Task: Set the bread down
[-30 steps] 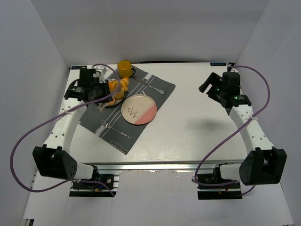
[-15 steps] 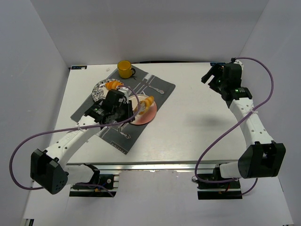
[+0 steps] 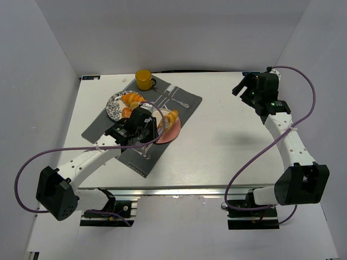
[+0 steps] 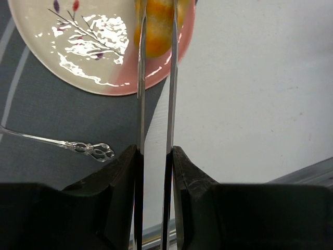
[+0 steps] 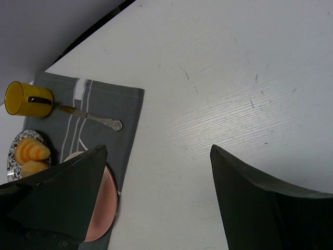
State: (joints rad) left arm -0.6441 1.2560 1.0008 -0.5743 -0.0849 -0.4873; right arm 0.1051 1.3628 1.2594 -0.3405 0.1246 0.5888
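Orange bread (image 4: 156, 34) pinched in tongs in L hand (image 4: 156, 6) over pink plate (image 4: 78, 67); R hand (image 5: 157, 151) spread wide, mat (image 4: 52, 117) print unreadable.

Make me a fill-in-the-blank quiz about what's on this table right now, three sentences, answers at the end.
The mug is ____. The left gripper holds the bread with tongs over a plate that is cream and ____. The right gripper holds ____.
Missing words: yellow; pink; nothing.
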